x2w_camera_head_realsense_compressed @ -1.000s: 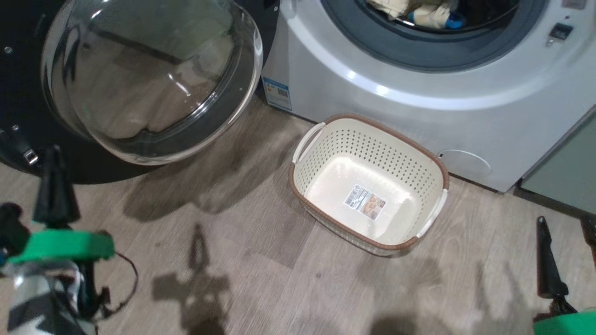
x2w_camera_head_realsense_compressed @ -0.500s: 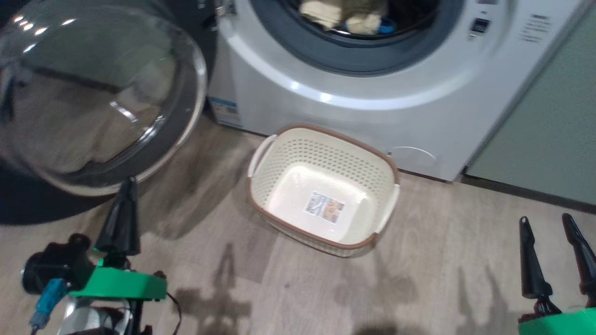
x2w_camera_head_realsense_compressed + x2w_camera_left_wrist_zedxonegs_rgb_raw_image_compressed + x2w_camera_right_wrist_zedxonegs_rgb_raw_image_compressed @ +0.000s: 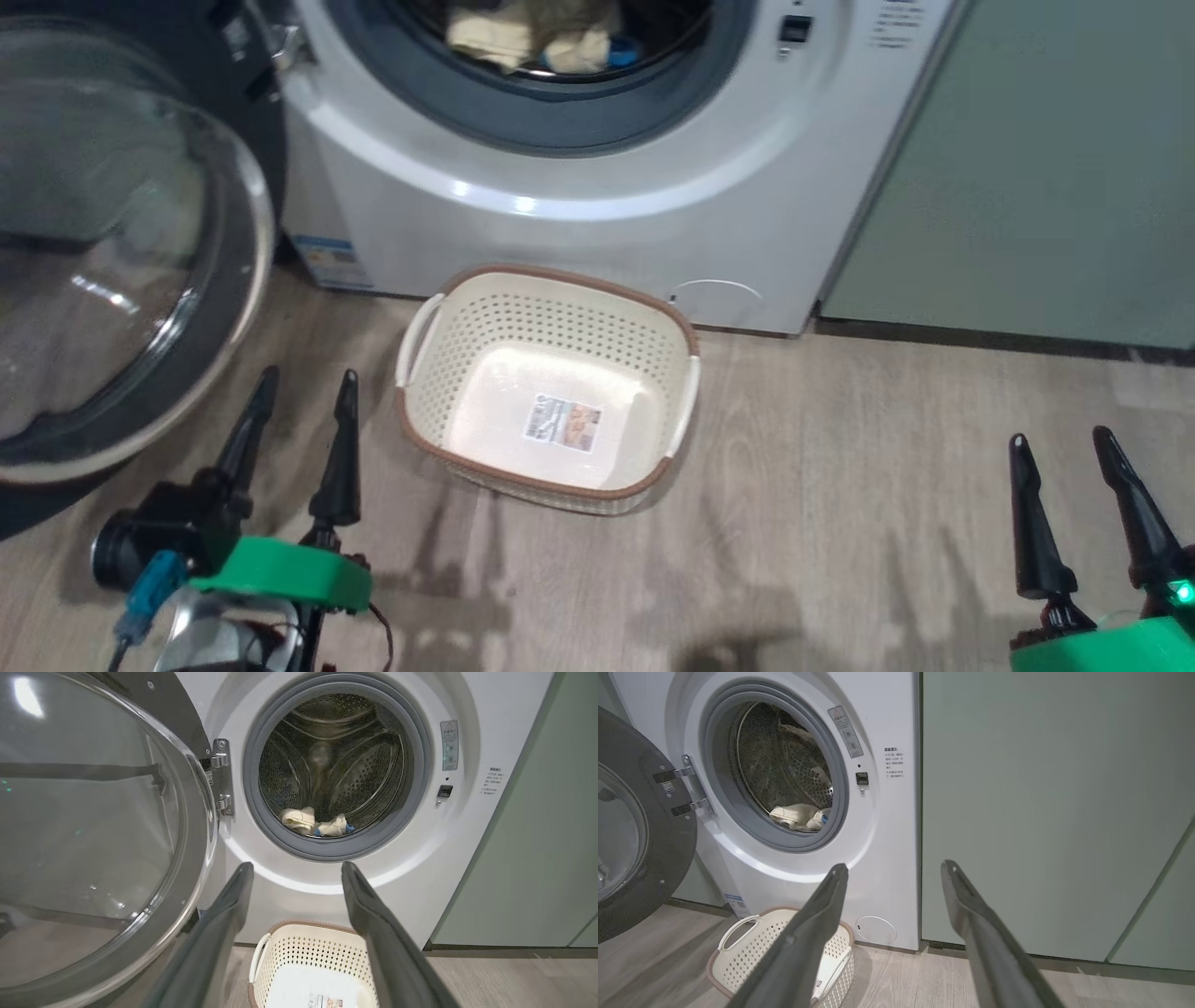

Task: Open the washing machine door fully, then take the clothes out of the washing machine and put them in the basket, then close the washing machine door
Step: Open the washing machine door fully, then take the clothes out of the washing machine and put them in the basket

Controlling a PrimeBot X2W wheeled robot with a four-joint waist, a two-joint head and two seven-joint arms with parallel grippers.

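Observation:
The white washing machine (image 3: 597, 233) stands ahead with its round door (image 3: 112, 280) swung wide to the left, glass bulging toward me. Cream clothes (image 3: 523, 42) with a blue piece lie low in the drum (image 3: 313, 821) (image 3: 796, 814). The cream basket (image 3: 439, 364) sits empty on the floor in front of the machine (image 3: 280, 952) (image 3: 738, 938). My left gripper (image 3: 303, 397) hangs open at the lower left, beside the basket and below the door. My right gripper (image 3: 1060, 443) is open at the lower right, well clear of the basket.
Pale green cabinets (image 3: 1027, 168) fill the wall right of the machine (image 3: 1041, 812). Wood-look floor (image 3: 840, 485) lies open between the basket and my right gripper. The open door's black rim (image 3: 668, 826) reaches far out on the left.
The head camera has swung right, so door, machine and basket slid left in view. Both fingers of each gripper now show, standing apart.

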